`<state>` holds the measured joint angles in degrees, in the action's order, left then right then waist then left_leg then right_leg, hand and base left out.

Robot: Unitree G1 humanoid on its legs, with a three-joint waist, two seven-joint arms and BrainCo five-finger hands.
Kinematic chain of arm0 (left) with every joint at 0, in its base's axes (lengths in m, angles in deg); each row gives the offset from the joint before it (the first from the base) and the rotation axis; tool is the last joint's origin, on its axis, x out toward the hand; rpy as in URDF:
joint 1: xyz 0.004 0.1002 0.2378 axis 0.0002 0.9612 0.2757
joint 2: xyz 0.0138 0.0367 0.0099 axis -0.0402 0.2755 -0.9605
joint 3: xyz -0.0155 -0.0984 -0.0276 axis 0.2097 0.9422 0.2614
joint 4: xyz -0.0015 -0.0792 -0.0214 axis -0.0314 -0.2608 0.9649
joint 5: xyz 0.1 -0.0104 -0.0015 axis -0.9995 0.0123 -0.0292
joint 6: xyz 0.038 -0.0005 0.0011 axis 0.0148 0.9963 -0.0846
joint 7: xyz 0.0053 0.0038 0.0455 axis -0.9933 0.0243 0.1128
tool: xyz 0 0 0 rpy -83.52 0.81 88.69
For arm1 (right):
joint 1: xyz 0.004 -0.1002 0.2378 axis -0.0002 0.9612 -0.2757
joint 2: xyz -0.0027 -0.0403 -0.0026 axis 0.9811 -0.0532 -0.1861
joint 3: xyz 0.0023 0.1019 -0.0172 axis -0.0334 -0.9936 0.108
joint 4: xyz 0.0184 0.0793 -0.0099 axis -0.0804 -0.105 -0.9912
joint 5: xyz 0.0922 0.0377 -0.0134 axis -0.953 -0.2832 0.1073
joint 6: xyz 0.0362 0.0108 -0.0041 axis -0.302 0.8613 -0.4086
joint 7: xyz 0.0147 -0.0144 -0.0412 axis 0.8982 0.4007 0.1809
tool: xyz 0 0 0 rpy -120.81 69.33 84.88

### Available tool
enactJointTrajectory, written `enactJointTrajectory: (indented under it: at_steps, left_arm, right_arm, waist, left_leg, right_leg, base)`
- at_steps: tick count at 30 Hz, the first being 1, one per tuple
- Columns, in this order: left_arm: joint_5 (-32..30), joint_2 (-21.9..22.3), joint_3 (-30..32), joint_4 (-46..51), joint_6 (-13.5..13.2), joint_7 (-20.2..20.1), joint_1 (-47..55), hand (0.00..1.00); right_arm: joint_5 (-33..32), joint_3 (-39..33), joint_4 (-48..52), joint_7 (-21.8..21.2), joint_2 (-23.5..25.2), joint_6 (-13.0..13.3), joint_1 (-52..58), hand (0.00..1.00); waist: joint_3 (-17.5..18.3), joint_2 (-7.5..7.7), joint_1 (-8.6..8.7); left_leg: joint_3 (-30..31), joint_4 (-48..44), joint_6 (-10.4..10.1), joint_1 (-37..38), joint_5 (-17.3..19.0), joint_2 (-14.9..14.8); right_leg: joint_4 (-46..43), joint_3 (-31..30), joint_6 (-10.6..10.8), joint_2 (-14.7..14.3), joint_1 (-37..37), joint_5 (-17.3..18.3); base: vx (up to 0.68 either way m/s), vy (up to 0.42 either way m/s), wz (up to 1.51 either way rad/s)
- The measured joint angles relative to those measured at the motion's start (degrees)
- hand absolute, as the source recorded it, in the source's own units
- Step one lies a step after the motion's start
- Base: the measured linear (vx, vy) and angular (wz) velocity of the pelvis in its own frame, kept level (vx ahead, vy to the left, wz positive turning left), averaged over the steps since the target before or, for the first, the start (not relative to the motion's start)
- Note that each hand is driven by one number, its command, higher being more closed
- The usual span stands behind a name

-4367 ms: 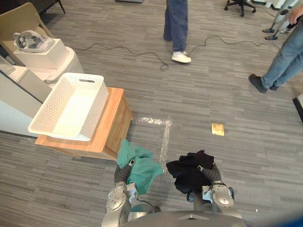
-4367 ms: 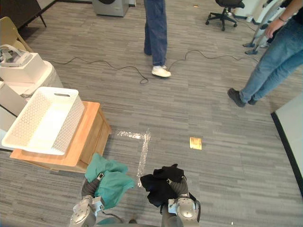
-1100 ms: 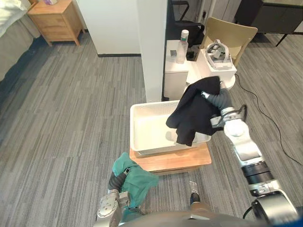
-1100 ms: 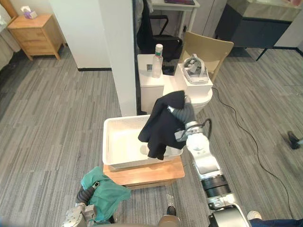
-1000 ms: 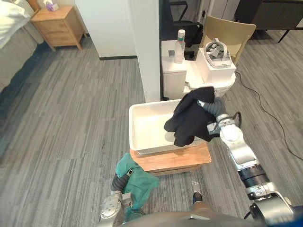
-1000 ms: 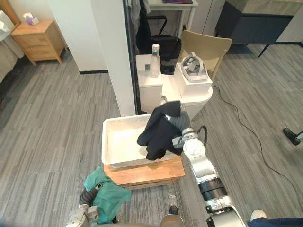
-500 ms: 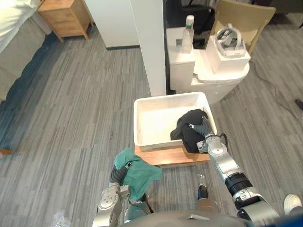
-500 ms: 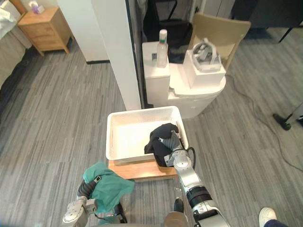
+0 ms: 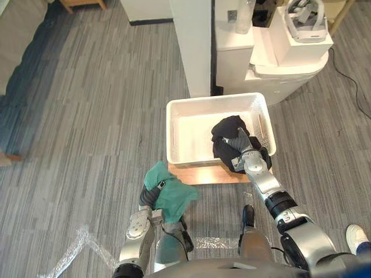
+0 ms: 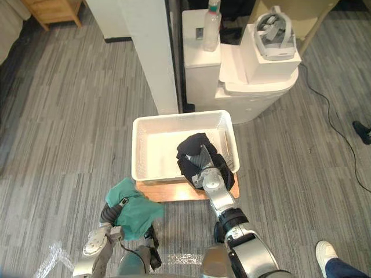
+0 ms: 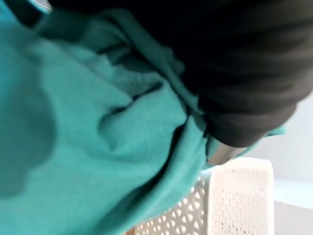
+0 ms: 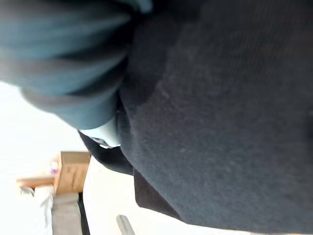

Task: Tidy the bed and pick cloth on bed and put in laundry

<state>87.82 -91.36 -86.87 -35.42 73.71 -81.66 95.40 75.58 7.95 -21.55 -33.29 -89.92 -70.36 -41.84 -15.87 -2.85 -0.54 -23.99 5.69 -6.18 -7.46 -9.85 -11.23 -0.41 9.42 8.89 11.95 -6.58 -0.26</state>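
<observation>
A white perforated laundry basket (image 9: 181, 128) stands on a low wooden stand (image 9: 200, 174) just ahead of me. A black cloth (image 9: 225, 128) lies in the basket's right half. My right hand (image 9: 246, 155) rests on it inside the basket with its fingers curled into the cloth; the right wrist view has the black cloth (image 12: 230, 107) pressed close against the hand. My left hand (image 9: 152, 198) hangs low in front of the stand, shut on a bunched teal cloth (image 9: 171, 194). That teal cloth (image 11: 98, 147) lies against the hand in the left wrist view, beside the basket's wall (image 11: 234, 200).
A white pillar (image 9: 191, 40) rises behind the basket. A white round table (image 9: 272, 52) behind it carries a box with a headset (image 9: 304, 14), and a bottle (image 10: 212, 22) stands on a white cabinet beside it. Crumpled plastic film (image 9: 72, 252) lies on the floor at lower left. A person's shoe (image 9: 357, 237) is at lower right.
My right hand has come down with the black cloth from above the basket into its right half. The left hand still holds the teal cloth. The camera has tipped downward.
</observation>
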Motion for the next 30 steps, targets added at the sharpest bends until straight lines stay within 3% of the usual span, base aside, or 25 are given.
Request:
enactJointTrajectory:
  at_steps: [6,7,17,24,30]
  left_arm:
    - [1.93,-0.24,0.14,0.48,-0.12,0.69,-1.24,1.00]
    - [1.94,-0.24,0.18,0.48,-0.12,0.84,-1.32,1.00]
    - [2.86,-0.23,0.61,2.33,-1.25,1.12,-3.76,1.00]
    - [2.92,-0.32,1.74,-2.13,-1.23,2.47,-6.18,1.00]
    - [2.90,-0.79,1.84,-4.01,-1.10,2.67,-6.17,1.00]
  right_arm:
    - [0.47,-0.73,-3.89,0.10,0.15,-0.51,-5.65,1.00]
    - [0.47,-0.82,-3.89,0.17,0.17,-0.51,-5.72,0.00]
    - [0.52,-1.47,-8.42,0.52,-0.93,-1.06,-9.86,0.00]
    - [2.08,-1.01,-8.29,0.36,-1.06,-1.16,-9.38,0.00]
    - [2.73,-0.33,-0.73,-0.14,-0.94,-1.18,-4.29,0.00]
  waist:
    - [-1.58,0.58,-0.62]
    - [-1.58,0.59,-0.73]
    - [-1.91,0.18,-0.77]
    - [-2.04,0.29,-0.58]
    - [-2.12,1.50,-0.59]
  left_leg:
    - [1.19,-0.02,0.24,-1.88,-0.71,0.14]
    - [1.30,-0.02,0.26,-2.04,-0.72,0.14]
    - [2.51,-0.03,0.31,-3.61,-1.66,0.11]
    - [1.94,0.15,0.31,-1.51,-1.70,-0.15]
    - [0.90,0.30,-0.31,1.49,-0.99,-0.85]
  right_leg:
    - [-0.07,1.06,0.03,0.10,-1.04,-0.28]
    - [-0.06,1.20,0.03,0.10,-1.09,-0.28]
    - [-0.48,2.40,-0.03,0.05,-1.90,-0.32]
    - [-0.70,1.85,-0.08,-0.13,-0.38,-0.35]
    - [-0.17,0.88,-0.40,-0.89,1.83,-0.34]
  base:
    - [-0.01,-0.006,0.09]
    - [0.01,-0.007,0.04]
    - [0.00,-0.006,0.06]
    - [-0.01,-0.006,-0.03]
    - [-0.01,-0.023,-0.11]
